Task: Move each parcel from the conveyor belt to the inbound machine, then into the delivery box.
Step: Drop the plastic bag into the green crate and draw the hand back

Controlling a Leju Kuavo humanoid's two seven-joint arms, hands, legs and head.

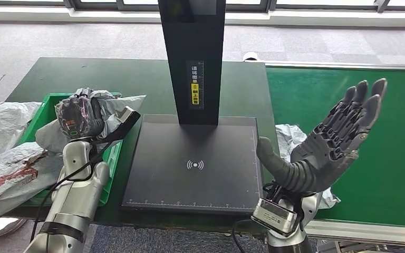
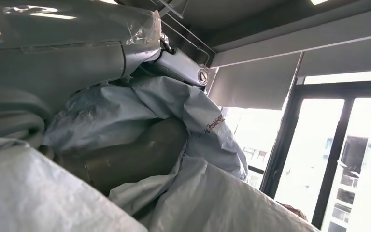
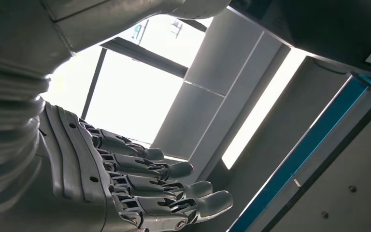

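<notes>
My left hand (image 1: 80, 119) grips a crumpled grey plastic parcel (image 1: 111, 105) over the green delivery box (image 1: 52, 100) at the table's left. The left wrist view shows that parcel (image 2: 193, 116) up close, bunched against the hand. The black inbound machine (image 1: 195, 174) lies in the middle, its platform bare, with its dark post (image 1: 192, 52) rising behind. My right hand (image 1: 332, 145) is held open, palm up and fingers spread, just right of the platform. Under it a second whitish parcel (image 1: 289, 138) lies at the edge of the green conveyor belt (image 1: 390, 132). In the right wrist view the fingers (image 3: 164, 186) are stretched out and hold nothing.
Several more grey bags (image 1: 5, 158), one with red print, are heaped in and beside the green box at the far left. The dark green table (image 1: 137, 74) extends behind the machine. The belt's metal rail (image 1: 358, 229) runs along the near right.
</notes>
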